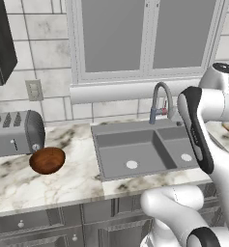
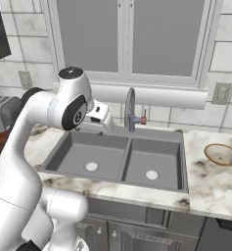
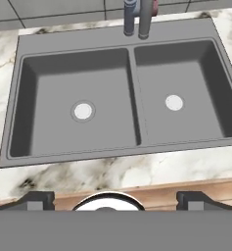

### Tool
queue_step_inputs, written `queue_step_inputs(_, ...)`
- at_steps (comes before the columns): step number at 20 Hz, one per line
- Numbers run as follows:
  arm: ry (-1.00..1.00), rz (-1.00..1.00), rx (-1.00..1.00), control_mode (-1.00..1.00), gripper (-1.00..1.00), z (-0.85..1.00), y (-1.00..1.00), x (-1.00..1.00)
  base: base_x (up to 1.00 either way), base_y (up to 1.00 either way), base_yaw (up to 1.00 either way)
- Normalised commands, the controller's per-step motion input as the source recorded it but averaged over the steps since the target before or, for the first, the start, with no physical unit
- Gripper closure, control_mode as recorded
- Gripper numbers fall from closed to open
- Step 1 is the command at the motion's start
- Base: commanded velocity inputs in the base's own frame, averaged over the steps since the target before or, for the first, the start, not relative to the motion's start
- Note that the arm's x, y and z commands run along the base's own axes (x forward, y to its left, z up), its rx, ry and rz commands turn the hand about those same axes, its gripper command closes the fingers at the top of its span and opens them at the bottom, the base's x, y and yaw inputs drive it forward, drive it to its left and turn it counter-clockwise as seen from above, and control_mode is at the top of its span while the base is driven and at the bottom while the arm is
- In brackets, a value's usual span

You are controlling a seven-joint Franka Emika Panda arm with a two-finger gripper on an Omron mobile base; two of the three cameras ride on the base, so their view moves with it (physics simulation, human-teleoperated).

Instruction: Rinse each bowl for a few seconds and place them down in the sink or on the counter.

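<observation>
The grey double-basin sink (image 1: 135, 154) sat sunk into the white marble table (image 1: 19, 185), both basins bare apart from a round drain in each, and the curved faucet (image 1: 159, 99) rose from its back edge beneath the window (image 2: 129, 37). The reddish-brown bowl (image 1: 47, 160) stood upright on the table well to the left of the sink, just in front of the toaster (image 1: 14, 132) and near it; whether the two touched could not be told. The pale beige bowl (image 2: 223, 155) rested upright on the table to the right of the sink, apart from the basin's rim.

The arm was raised over the front of the sink, with the hand looking down onto both basins. In the hand view the gripper (image 3: 115, 198) stood spread about as wide as it goes, one dark fingertip (image 3: 36, 200) at the lower left and the other at the lower right, with nothing between them and nothing held. Below it lay the front strip of the table, with the basins beyond it
</observation>
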Motion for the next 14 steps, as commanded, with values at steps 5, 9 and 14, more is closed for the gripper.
queue_step_inputs(5, 0.0, 0.01, 0.01, -1.0, -1.0, 0.0, -0.36, 0.0, 0.0, 0.0, 0.0)
queue_step_inputs(9, -0.06, 0.05, 0.01, -1.0, -1.0, 0.0, -0.31, 0.0, 0.0, 0.0, 0.0)
queue_step_inputs(14, -0.06, 0.08, 0.01, -1.0, -1.0, -0.1, -0.29, 0.05, 0.0, 0.0, 0.0)
